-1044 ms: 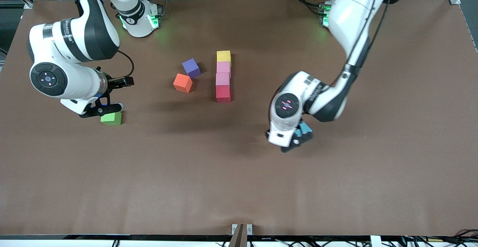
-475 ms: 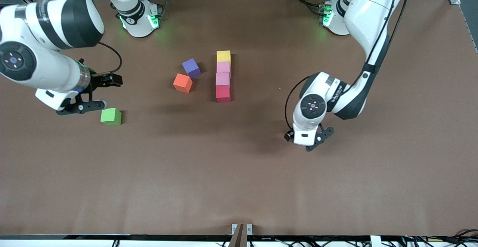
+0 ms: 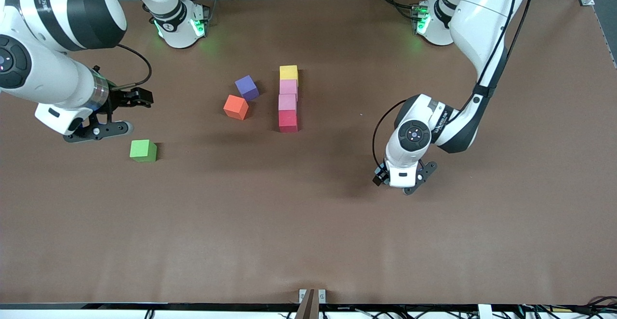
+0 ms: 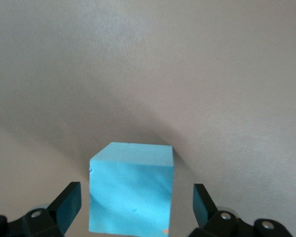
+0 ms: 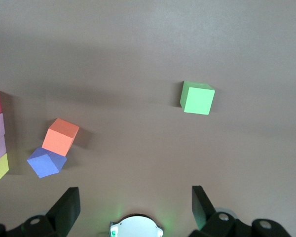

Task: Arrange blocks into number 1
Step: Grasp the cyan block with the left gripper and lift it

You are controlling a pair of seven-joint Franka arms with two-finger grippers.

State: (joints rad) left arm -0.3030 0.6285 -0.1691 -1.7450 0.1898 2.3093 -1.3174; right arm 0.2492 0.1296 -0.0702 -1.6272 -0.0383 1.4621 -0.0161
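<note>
1. The front view looks down from high across the brown desk [image 3: 308,222], facing both robot bases along the frame's top.
2. The left wrist view looks straight down, close over a light blue matte cube [image 4: 130,187] at lower centre.
3. The right wrist view looks down from higher; it shares the green matte cube [image 5: 198,98] with the front view.

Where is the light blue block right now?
The light blue block sits on the table between the open fingers of the left gripper, toward the left arm's end and nearer the front camera than the red block.
</note>
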